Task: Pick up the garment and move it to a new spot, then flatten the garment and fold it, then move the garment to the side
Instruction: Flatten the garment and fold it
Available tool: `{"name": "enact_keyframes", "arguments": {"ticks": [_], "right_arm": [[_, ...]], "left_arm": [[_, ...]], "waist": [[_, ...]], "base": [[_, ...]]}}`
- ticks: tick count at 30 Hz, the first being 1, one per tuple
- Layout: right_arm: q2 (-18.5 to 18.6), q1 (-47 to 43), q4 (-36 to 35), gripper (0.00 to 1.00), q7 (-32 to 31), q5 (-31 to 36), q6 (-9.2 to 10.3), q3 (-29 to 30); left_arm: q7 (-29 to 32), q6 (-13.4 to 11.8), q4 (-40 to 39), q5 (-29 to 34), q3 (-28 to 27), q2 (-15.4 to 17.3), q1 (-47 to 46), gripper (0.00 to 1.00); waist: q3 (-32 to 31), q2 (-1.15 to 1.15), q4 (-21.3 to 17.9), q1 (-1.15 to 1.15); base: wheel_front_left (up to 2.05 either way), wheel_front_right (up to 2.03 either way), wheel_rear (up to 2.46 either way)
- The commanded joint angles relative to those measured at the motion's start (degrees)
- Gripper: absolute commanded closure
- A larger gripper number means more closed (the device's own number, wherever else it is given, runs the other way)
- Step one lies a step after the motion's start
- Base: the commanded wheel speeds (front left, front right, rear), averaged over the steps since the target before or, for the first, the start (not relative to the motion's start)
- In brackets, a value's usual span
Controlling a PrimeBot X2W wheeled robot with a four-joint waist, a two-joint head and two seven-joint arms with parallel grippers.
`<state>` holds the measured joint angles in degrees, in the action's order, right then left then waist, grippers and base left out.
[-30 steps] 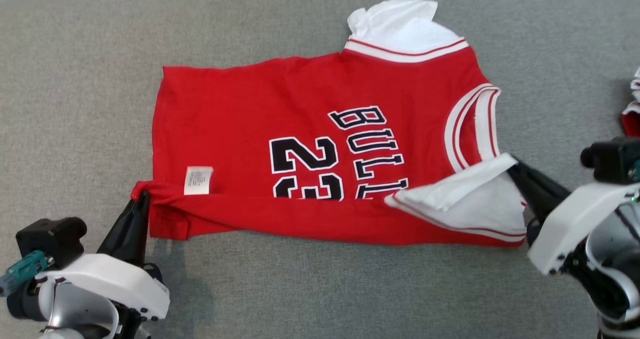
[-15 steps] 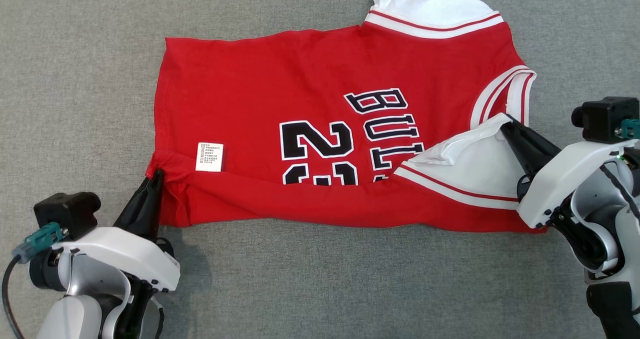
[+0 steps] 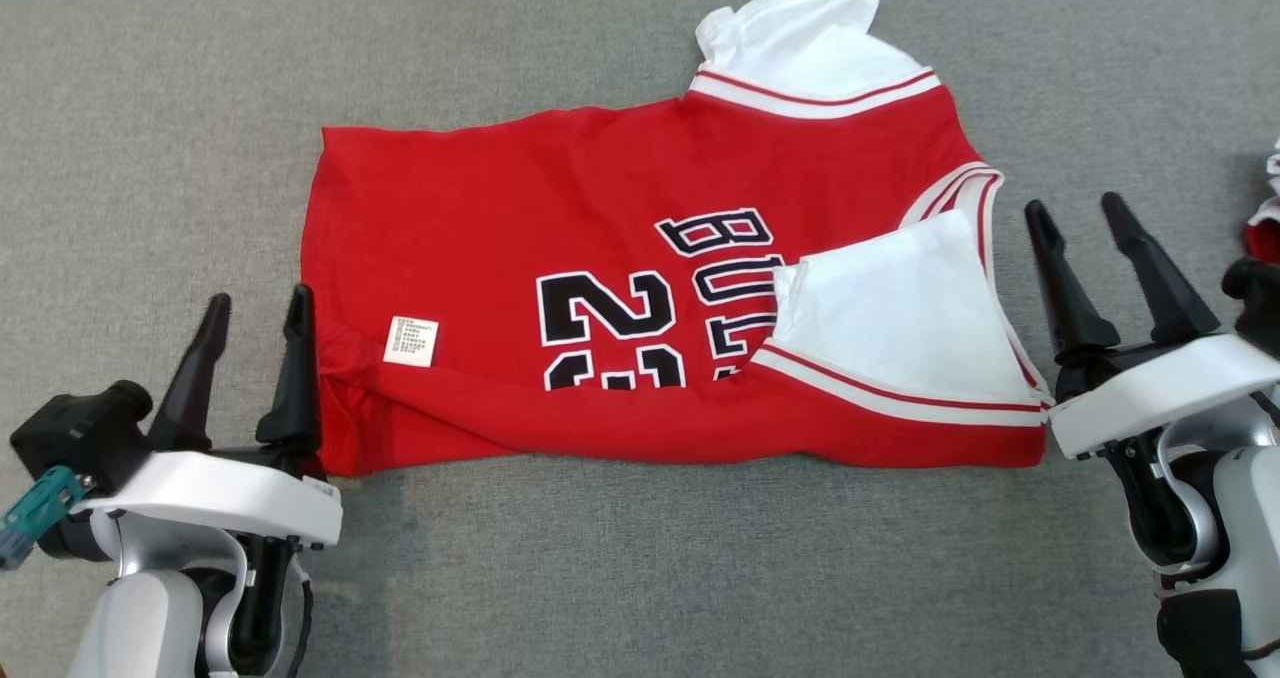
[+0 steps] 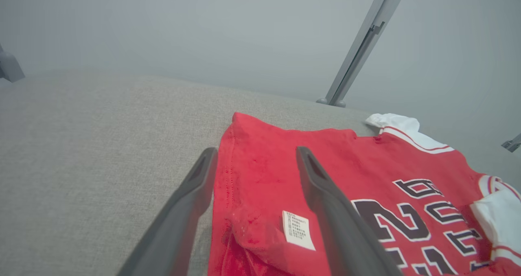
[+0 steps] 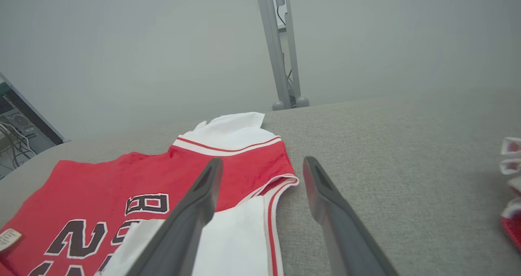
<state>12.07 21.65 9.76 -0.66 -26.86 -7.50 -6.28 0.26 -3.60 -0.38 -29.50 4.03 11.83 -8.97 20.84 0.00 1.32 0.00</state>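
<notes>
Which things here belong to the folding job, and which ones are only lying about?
For the job:
jersey
left claw, open
right claw, open

Lying about:
red-and-white cloth at the right edge
post behind the surface

Garment (image 3: 600, 198) label (image 3: 411, 341) print illegibly small; red-white cloth (image 3: 1266, 233) partly beyond right edge.

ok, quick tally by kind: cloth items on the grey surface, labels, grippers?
Cloth items: 2, the red jersey and a red-and-white cloth cut off at the right edge
Care label: 1, on the jersey's folded hem
Grippers: 2, the left gripper and the right gripper, both with jaws apart and holding nothing
Total: 5
</notes>
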Motion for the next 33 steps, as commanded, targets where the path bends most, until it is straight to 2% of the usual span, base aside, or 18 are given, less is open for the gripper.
{"name": "enact_keyframes", "arguments": {"ticks": [1, 5, 10, 21, 33], "right_arm": [[-0.6, -1.0, 0.0, 0.00, 4.4, 2.4, 0.03, 1.4], [-1.9, -2.2, 0.5, 0.00, 9.9, 6.2, 0.02, 2.6], [-3.1, -5.3, 1.5, 0.00, 13.0, 9.4, 0.03, 2.8], [-5.4, -10.3, 2.9, 0.00, 13.0, 10.3, 0.03, 3.8], [-5.6, -10.9, 3.2, 0.00, 11.7, 10.4, 0.03, 4.0]], "left_arm": [[-3.5, -0.2, -0.2, 1.1, -0.8, -0.2, -1.7, 0.00], [-9.5, -0.2, 1.2, 3.0, -1.2, -0.4, -2.4, 0.00], [-13.5, 0.8, 5.1, 5.1, -1.1, 0.3, -1.9, 0.00], [-15.1, 1.1, 10.7, 7.5, -0.8, 0.2, 1.6, 0.00], [-15.4, 2.4, 13.2, 8.1, -0.3, 0.3, 0.6, 0.00]], "waist": [[-1.4, 0.00, -0.9, 0.00], [-3.1, 0.00, -1.4, 0.00], [-5.6, 0.00, -1.8, 0.00], [-8.0, 0.00, -2.4, 0.00], [-8.4, 0.00, -2.1, 0.00]], "base": [[0.00, 0.00, 0.00], [0.00, 0.00, 0.00], [0.00, 0.00, 0.00], [0.00, 0.00, 0.00], [0.00, 0.00, 0.00]]}}
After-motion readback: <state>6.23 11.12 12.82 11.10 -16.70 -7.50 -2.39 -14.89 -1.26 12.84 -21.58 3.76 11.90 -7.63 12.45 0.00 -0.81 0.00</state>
